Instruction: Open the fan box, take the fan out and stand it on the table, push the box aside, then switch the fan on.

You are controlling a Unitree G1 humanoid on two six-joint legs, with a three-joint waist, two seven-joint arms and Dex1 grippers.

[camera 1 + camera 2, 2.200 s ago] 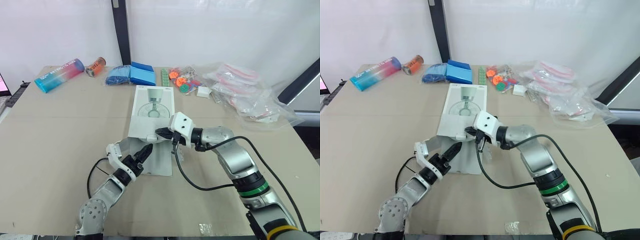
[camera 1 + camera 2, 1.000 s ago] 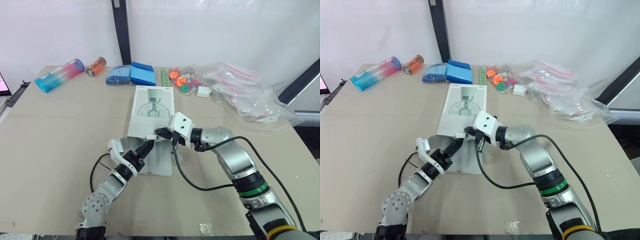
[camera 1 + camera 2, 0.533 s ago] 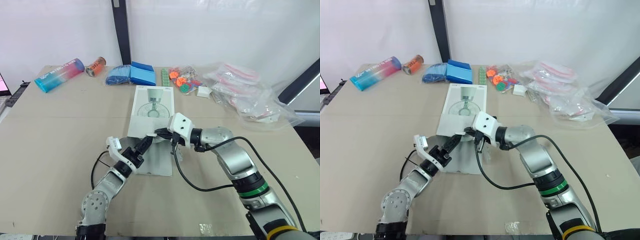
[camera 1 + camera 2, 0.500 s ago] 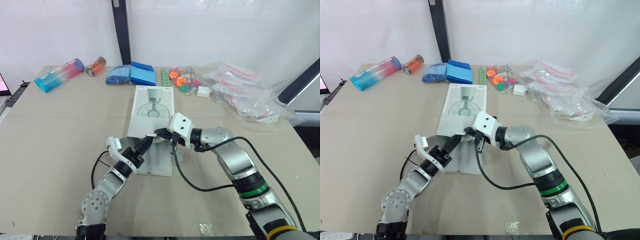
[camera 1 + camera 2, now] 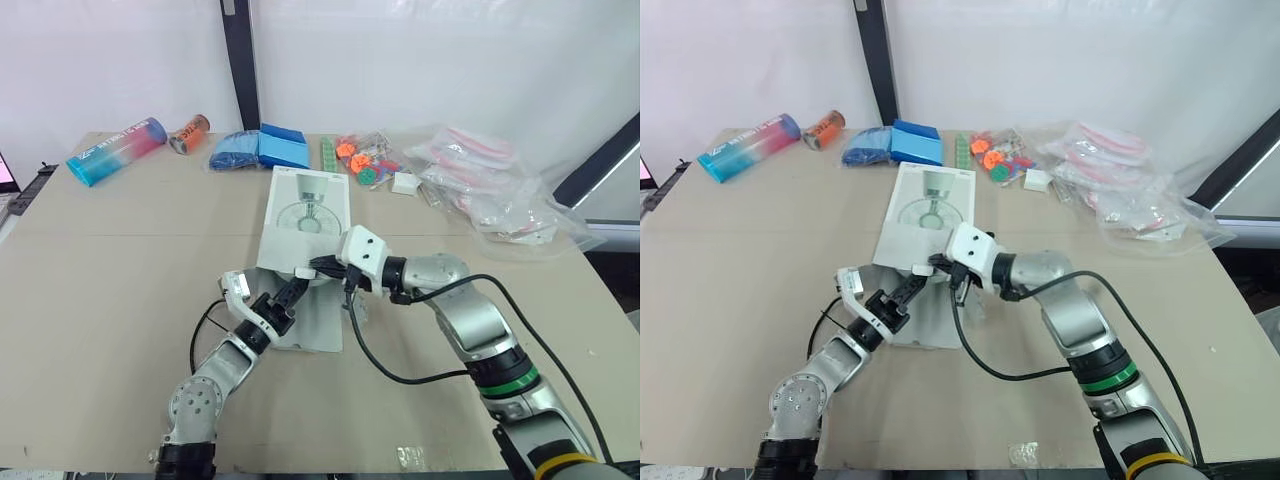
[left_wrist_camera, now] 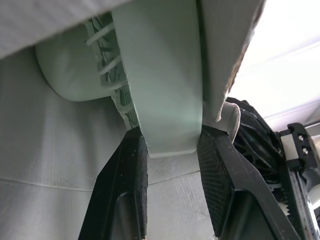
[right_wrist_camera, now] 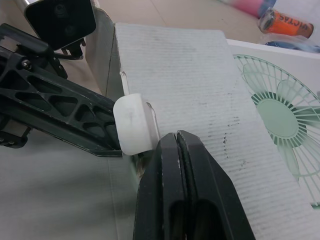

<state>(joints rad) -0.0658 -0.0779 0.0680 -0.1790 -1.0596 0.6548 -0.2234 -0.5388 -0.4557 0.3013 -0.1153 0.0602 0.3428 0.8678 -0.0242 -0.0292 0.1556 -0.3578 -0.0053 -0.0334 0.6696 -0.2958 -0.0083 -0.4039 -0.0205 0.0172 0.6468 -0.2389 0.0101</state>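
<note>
The white fan box (image 5: 308, 215) lies flat at the table's middle, its printed fan picture facing up. Its near end is open, and a flap (image 5: 312, 328) lies on the table. My left gripper (image 5: 290, 292) reaches into that open end. In the left wrist view its black fingers (image 6: 125, 190) press on both sides of a pale green part of the fan (image 6: 160, 75) inside the box. My right gripper (image 5: 318, 267) is at the box's near top edge, fingers (image 7: 170, 200) pinched together on that card edge beside a white tab (image 7: 132, 125).
Along the back edge lie a pink-and-blue bottle (image 5: 118, 150), an orange can (image 5: 190, 132), blue packets (image 5: 262, 148), green and orange toy pieces (image 5: 350, 152) and a small white box (image 5: 406, 183). Clear plastic bags (image 5: 495, 190) fill the back right.
My left gripper has moved forward from the flap into the box's open end and now has the fan between its fingers. The right gripper has stayed at the top edge.
</note>
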